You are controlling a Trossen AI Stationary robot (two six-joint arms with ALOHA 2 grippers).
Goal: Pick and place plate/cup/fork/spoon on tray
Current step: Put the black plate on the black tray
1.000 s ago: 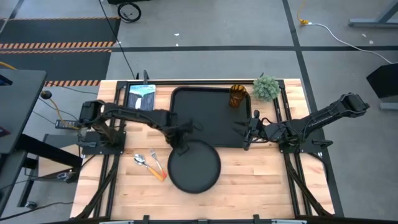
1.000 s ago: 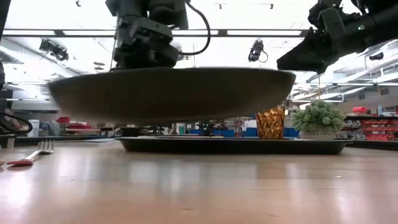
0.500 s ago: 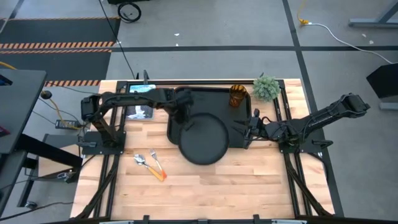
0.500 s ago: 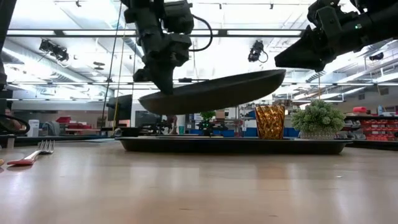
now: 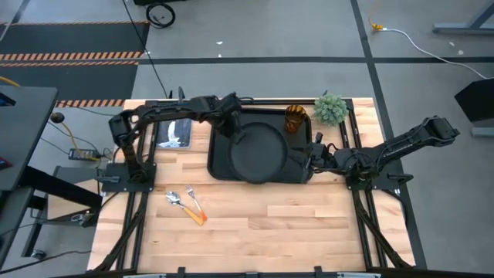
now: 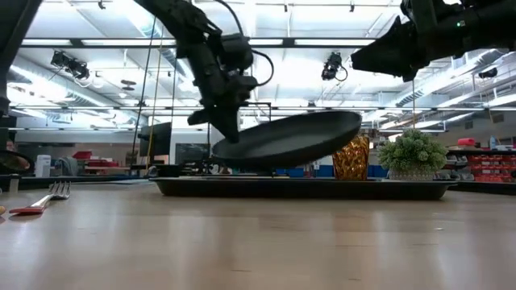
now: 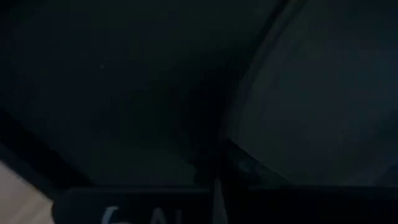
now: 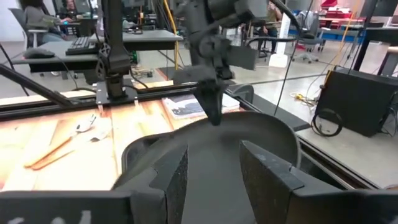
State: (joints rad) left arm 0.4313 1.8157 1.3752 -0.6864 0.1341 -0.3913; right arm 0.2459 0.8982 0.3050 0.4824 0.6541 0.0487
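The round black plate [image 5: 260, 153] hangs over the black tray [image 5: 220, 166], tilted in the low view [image 6: 294, 138]. My left gripper [image 5: 234, 133] is shut on its rim. The amber cup [image 5: 296, 118] stands in the tray's far right corner, and also shows in the low view [image 6: 351, 159]. The fork [image 5: 193, 204] and spoon [image 5: 175, 199] lie on the wood near the table's left front; the fork also shows in the low view [image 6: 48, 194]. My right gripper [image 5: 312, 158] is open and empty at the tray's right edge; its own view shows the parted fingers [image 8: 214, 177]. My left gripper pinches the plate's rim [image 6: 234, 143] at the plate's far-left edge between its two fingers. The fingers come from above, slanting down. The plate is lifted clear of the tray and tilted, with the held edge low and the free edge [image 6: 355, 121] higher.
A small green potted plant [image 5: 330, 108] stands at the far right, beside the tray's corner. A printed booklet [image 5: 174, 133] lies on the table left of the tray, under my left arm. Bare wood [image 5: 309, 224] spreads along the near side.
My left gripper has carried the plate from the table's middle, near the tray's front edge, toward the far edge until it hangs over the tray. The plate has tipped from level to slanted, its held edge lower.
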